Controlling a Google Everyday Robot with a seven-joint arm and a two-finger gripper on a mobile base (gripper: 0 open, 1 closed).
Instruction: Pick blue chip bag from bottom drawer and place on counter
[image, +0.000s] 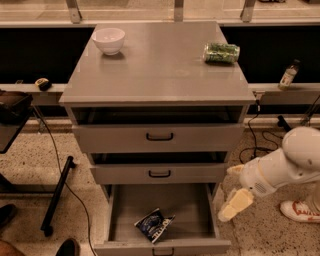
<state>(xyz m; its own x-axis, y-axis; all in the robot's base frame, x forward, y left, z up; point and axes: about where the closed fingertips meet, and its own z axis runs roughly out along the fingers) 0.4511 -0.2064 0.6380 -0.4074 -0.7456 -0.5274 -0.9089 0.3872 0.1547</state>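
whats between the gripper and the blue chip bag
Camera view: the right wall and bare floor of the bottom drawer; the gripper hangs outside it.

The bag (154, 225) lies in the bottom drawer (131, 206), lower centre. On the counter (160, 70), the bowl (108, 40) sits upper left and the green can (221, 52) upper right. The gripper (228, 194) hangs just right of the drawer.
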